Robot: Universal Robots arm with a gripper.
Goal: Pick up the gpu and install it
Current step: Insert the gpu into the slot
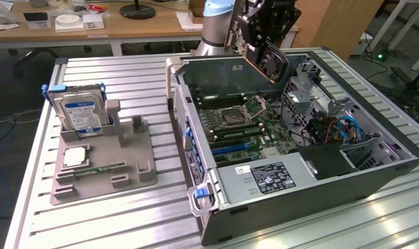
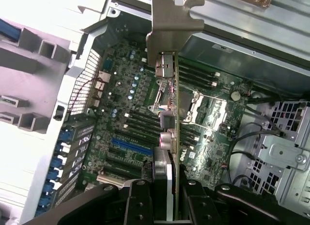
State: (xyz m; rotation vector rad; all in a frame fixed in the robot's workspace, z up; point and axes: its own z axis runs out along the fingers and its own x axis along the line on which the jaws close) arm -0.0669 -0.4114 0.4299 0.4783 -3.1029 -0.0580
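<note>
- Your gripper is pinched onto the gpu; in the wrist view the fingers sit on either side of the card's edge.
- The gpu hangs in the air over the far end of the open PC case, tilted with its fan facing out, and isn't touching the motherboard.
- Wrist view looks straight down the card: the silver bracket is at the far end and the blue slot sits off to one side, so I'd say you're not lined up with it yet.
- What could bite you: coming down tilted could jam the card's edge beside the slot or knock the CPU socket.
- The bracket could also snag the case's rear frame.
- The grip is on a thin edge, so a bump could twist the card.
- Writing: the power supply sticker and the hard drive's blue label both have print, but I can't read either.
</note>
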